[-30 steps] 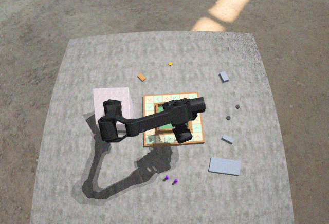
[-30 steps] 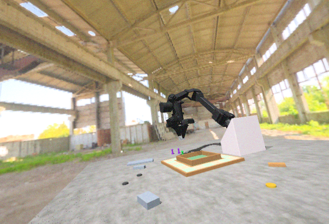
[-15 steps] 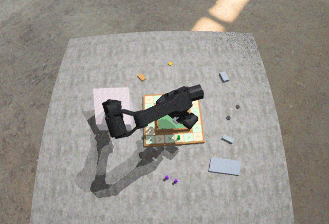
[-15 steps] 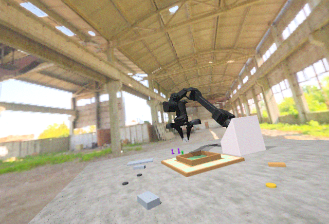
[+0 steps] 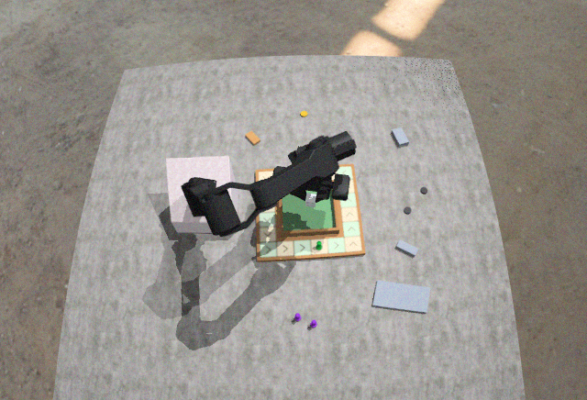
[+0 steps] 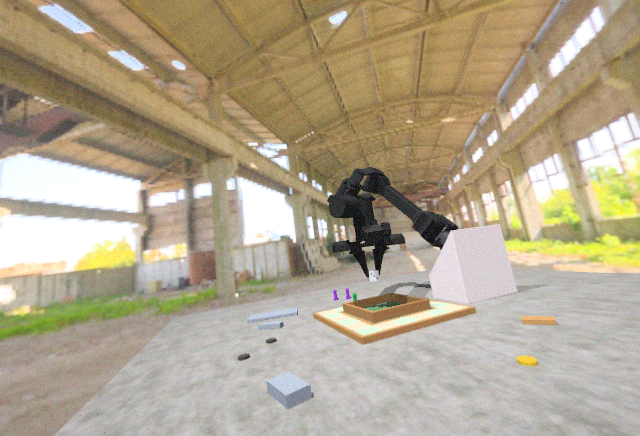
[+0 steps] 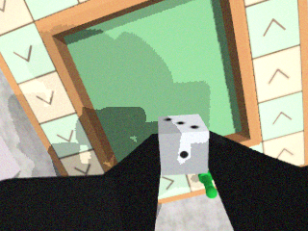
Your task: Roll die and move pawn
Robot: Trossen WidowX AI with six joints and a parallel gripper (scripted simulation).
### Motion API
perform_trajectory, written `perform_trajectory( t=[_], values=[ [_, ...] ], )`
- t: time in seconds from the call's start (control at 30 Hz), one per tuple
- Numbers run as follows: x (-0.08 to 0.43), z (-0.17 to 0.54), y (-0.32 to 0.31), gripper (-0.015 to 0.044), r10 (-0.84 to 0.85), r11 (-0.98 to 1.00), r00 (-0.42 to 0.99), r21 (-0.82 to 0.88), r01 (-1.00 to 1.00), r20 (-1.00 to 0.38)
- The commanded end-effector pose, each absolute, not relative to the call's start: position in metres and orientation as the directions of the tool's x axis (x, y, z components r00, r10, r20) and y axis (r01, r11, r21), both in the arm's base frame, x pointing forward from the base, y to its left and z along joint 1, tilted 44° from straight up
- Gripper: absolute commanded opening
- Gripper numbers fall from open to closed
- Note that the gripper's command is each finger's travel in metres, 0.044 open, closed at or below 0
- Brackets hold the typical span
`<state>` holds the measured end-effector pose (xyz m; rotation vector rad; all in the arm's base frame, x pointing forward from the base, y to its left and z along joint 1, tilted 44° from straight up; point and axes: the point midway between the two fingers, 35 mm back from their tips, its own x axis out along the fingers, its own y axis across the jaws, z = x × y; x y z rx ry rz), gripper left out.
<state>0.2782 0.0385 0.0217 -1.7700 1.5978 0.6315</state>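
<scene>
My gripper (image 6: 373,275) (image 7: 180,140) is shut on the white die (image 5: 311,197) (image 6: 373,276) (image 7: 183,151) and holds it in the air above the dice tray. In the wrist view one die face shows a single pip and another shows three. The green-floored tray (image 5: 308,232) (image 6: 386,313) (image 7: 243,72) with brown walls is in the middle of the board (image 5: 310,258) (image 6: 363,339). The green pawn (image 5: 318,245) (image 6: 354,297) (image 7: 209,185) stands on a square of the board's near row in the top view, where the neighbouring arrows point right. The arm hides part of the board's far side there.
Two purple pawns (image 5: 297,316) (image 5: 313,323) stand nearer than the board in the top view. A large flat blue-grey block (image 5: 401,296), smaller blue-grey blocks (image 5: 406,249) (image 5: 400,137) and two dark discs (image 5: 424,190) (image 5: 407,210) lie right. An orange block (image 5: 252,138) and yellow disc (image 5: 304,113) lie beyond; a pinkish block (image 5: 199,168) is left.
</scene>
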Motion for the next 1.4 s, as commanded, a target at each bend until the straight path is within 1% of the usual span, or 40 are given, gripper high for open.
perform_trajectory(
  t=[0.0, 0.27, 0.37, 0.57, 0.8, 1.0, 1.2, 1.37],
  values=[
    [0.271, 0.007, 0.045, 0.0000, -0.673, -0.146, 0.129, -0.041, -0.988, -0.728],
    [0.270, 0.006, 0.046, 0.0000, -0.674, -0.163, 0.130, -0.025, -0.986, -0.728],
    [0.268, 0.004, 0.044, 0.0000, -0.644, -0.149, 0.102, -0.007, -0.989, -0.758],
    [0.264, -0.002, 0.040, 0.0000, -0.501, -0.114, 0.013, 0.051, -0.992, -0.865],
    [0.260, -0.008, 0.038, 0.0000, -0.298, -0.113, -0.040, 0.077, -0.991, -0.954],
    [0.259, -0.010, 0.037, 0.0000, -0.109, -0.134, -0.039, 0.054, -0.990, -0.993],
    [0.259, -0.011, 0.036, 0.0000, 0.073, -0.160, 0.002, -0.014, -0.987, -0.997],
    [0.261, -0.004, 0.037, 0.0000, 0.092, -0.163, 0.009, -0.024, -0.986, -0.996]
  ],
)
